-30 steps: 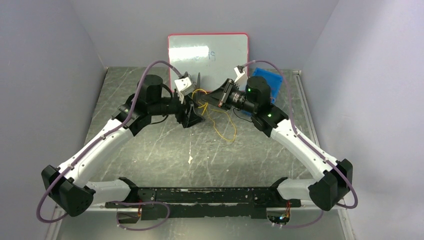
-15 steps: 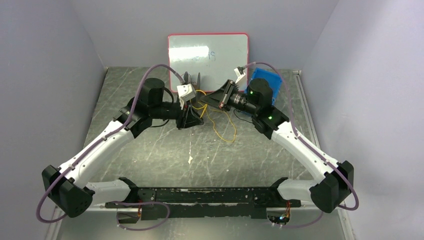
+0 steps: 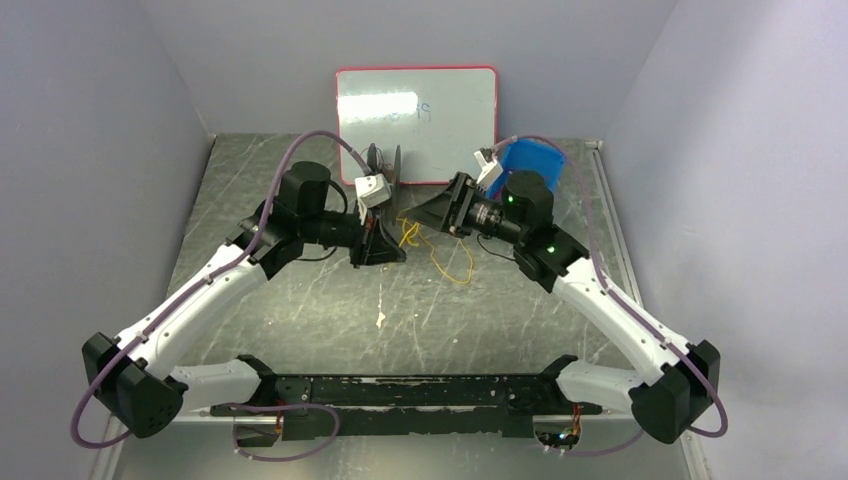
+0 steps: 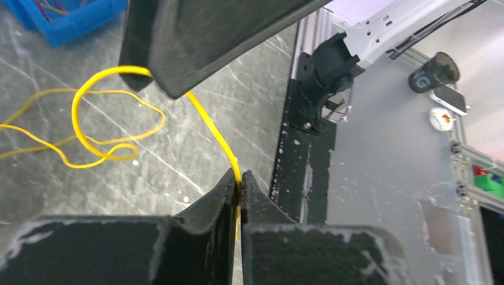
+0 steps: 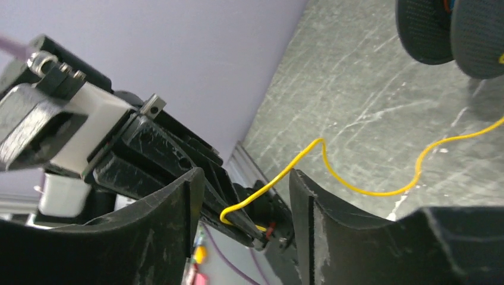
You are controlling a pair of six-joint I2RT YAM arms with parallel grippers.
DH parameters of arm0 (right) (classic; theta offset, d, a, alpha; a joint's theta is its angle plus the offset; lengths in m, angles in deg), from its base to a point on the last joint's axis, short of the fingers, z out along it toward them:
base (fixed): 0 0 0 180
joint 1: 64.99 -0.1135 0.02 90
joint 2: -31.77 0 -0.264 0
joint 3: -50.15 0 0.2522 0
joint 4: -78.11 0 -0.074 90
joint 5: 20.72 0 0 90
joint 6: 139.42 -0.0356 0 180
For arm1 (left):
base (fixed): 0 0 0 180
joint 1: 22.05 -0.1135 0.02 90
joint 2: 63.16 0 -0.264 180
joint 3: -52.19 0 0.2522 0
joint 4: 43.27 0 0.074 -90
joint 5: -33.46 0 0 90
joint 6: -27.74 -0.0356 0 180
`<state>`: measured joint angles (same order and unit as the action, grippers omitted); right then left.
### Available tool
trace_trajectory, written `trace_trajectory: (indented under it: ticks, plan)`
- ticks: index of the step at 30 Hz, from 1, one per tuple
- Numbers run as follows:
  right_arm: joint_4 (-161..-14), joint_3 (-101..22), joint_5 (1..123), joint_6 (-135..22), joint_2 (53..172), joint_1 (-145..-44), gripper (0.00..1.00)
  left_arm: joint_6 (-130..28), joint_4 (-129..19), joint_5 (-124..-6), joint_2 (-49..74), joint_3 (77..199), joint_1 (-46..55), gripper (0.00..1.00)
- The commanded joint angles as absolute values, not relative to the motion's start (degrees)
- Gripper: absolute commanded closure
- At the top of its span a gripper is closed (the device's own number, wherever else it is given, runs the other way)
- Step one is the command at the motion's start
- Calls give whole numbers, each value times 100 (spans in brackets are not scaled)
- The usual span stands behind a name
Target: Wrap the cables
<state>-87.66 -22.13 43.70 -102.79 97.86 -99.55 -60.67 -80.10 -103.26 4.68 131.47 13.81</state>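
Light, limp and hair-thin, the yellow cable [image 4: 209,124] sits pinched in the left gripper [image 4: 239,178], best taken close by with the parted right gripper [image 5: 245,178].

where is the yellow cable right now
In the top view the yellow cable sits at the far middle of the table, near the whiteboard, pinched in the left gripper with loose loops beside the right gripper.

Cable [image 4: 210,126] lies on table [image 3: 300,300] before whiteboard [image 3: 416,110], apparently left of bin [image 3: 538,160].
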Motion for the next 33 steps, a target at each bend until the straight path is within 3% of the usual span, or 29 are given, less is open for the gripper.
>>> trace_trajectory:
  ticks: [1,6,14,23,33]
  plan:
    - [-8148,-2152,4315,-9269,9384,-9970,38,-5656,-8457,-10789,456,13147,1425,93]
    - [-7483,-2139,4166,-8173,8981,-9968,31,-5493,-8839,-10852,211,13043,1424,93]
    - [-8503,-1233,3437,-7256,8219,-10168,31,-4839,-8957,-11265,-135,12519,1424,93]
    - [-8841,-1249,2793,-5290,8566,-11092,27,-4998,-9774,-11785,-293,12289,1425,93]
    - [-7960,-1810,2238,-2764,9235,-11696,22,-4671,-9556,-12144,-703,11834,1457,93]
